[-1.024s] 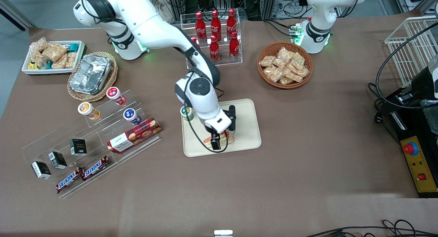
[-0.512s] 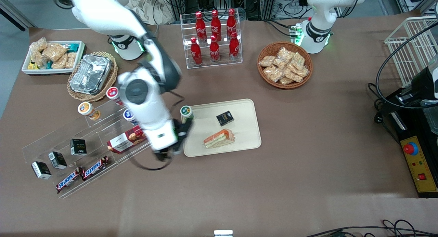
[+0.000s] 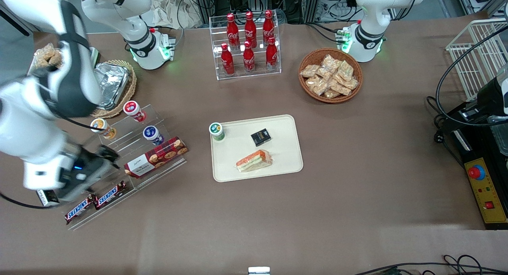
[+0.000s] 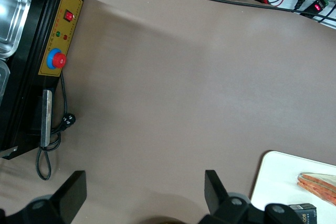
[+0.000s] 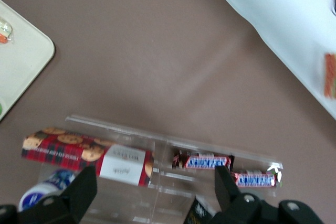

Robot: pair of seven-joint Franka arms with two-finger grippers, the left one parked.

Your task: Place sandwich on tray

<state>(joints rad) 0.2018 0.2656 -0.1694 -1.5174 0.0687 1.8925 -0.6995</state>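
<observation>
A brown cloth point(image 3: 357, 179) covers the whole table under even, soft light. Cables point(image 3: 420, 267) trail along its near edge. A white wire rack point(image 3: 478, 49) stands toward the parked arm's end.

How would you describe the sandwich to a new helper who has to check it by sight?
Find the cream tray in the middle of the brown table; the sandwich lies on it, near the edge closest to the front camera. Unlike the small black box and green-lidded cup also there, it is a clear-wrapped wedge with orange, pale and green layers. The gripper is away over the clear snack rack, open.
</observation>
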